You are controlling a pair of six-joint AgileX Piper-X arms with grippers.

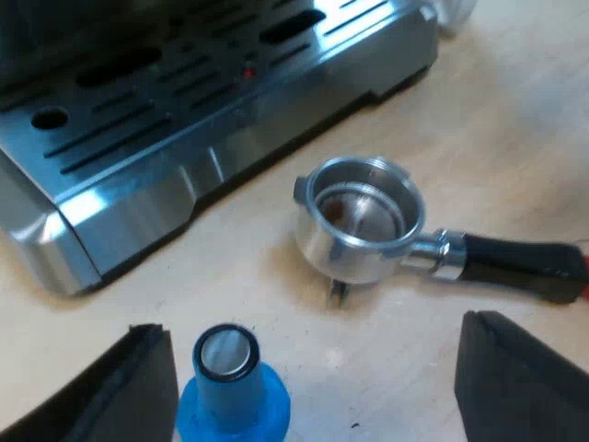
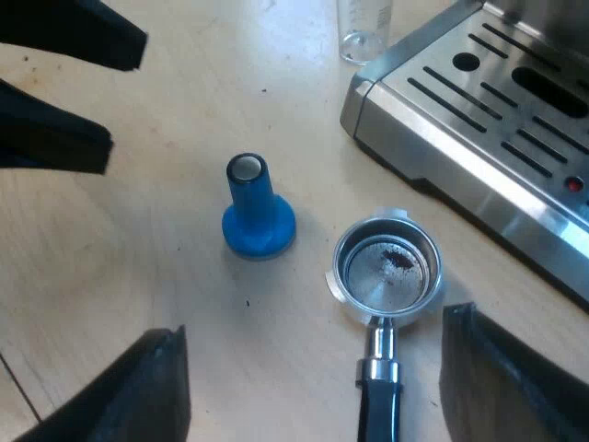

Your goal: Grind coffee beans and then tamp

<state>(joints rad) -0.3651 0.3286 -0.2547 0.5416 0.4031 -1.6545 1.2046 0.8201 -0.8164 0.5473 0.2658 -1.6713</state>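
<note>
So the holder (image 2: 386, 269) lies handle-first toward my right gripper (image 2: 313, 331), fingers wide open; left gripper (image 1: 311, 327), open too, hangs over the tamper (image 1: 230, 387).

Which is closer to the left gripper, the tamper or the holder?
The blue tamper, upright between the left gripper's fingers; the metal holder lies farther off by the machine.

We're looking at a coffee-making bench; kitchen, café or lab, we can't tell which. Evidence: pale wood tabletop (image 2: 138, 276) with a few dark specks. On it are a brushed-steel espresso machine (image 2: 479, 101), a loose metal holder (image 2: 386, 272), a blue tamper (image 2: 258, 216) and a measuring glass (image 2: 362, 32).
</note>
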